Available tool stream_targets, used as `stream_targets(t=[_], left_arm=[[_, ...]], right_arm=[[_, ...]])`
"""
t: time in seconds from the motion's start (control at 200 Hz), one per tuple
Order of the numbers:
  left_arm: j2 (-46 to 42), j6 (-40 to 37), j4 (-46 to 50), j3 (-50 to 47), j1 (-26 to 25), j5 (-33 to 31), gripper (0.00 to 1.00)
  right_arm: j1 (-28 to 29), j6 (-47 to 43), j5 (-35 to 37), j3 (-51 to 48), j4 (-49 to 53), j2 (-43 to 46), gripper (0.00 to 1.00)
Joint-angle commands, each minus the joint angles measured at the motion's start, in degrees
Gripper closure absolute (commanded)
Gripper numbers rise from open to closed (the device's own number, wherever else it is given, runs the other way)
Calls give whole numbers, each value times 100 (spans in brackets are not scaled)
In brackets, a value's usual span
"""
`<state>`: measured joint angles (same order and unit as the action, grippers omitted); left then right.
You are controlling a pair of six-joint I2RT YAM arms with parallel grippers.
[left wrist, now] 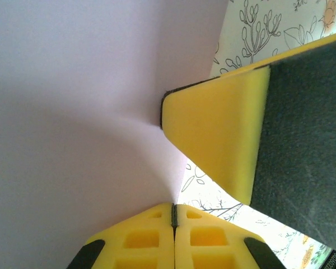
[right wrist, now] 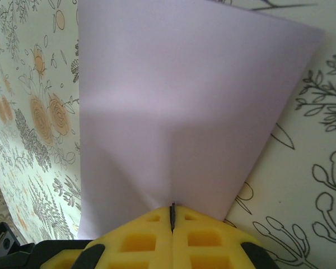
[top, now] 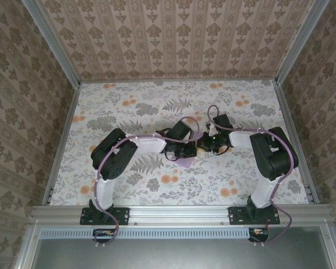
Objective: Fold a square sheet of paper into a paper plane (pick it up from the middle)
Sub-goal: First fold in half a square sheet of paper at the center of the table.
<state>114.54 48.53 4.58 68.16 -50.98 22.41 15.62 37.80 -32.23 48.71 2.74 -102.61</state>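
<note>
Where both arms meet over the middle of the flower-printed table (top: 129, 106), a thin, plain lilac-purple square sheet of paper (right wrist: 179, 112) is held between them. It sits slightly nearer the near edge than the far edge, well apart from both side edges.

Left gripper (left wrist: 173, 216): yellow foam-padded jaws pressed together with no gap between them, the sheet's edge nipped at their tips. In the left wrist view the paper spreads up and to the left from that pinch. It is smooth, with a soft shaded bulge and no sharp crease.

Right gripper (right wrist: 172, 216): jaws likewise tight together, clamped on the sheet's edge. From its wrist camera the sheet fans away from the tips as one broad unfolded panel. One corner is visible at the upper right, and table print shows on either side.

In the left wrist view one of the right gripper's yellow fingers (left wrist: 213, 134) comes in from the right. Its tip is on the paper, near the left pinch but not touching the left jaws. The paper between the two pinch points bows gently.

Top view: a small lilac patch shows just on the near side of the two wrists. Cannot tell whether any part of the sheet rests on the table.
</note>
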Motion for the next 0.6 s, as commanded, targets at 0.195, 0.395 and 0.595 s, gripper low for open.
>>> stream_targets(t=[0.195,0.395,0.595], left_arm=[[134,181,432,-50,-18,-114,96],[191,343,588,-245,-23,-101,100],[192,441,493,-484,-23,-35,100]], right_arm=[[-109,-239,120,134,69,-201,100],[-411,-255,239,274,7,-385,100],[-696,-275,278,568,27,-668,100]])
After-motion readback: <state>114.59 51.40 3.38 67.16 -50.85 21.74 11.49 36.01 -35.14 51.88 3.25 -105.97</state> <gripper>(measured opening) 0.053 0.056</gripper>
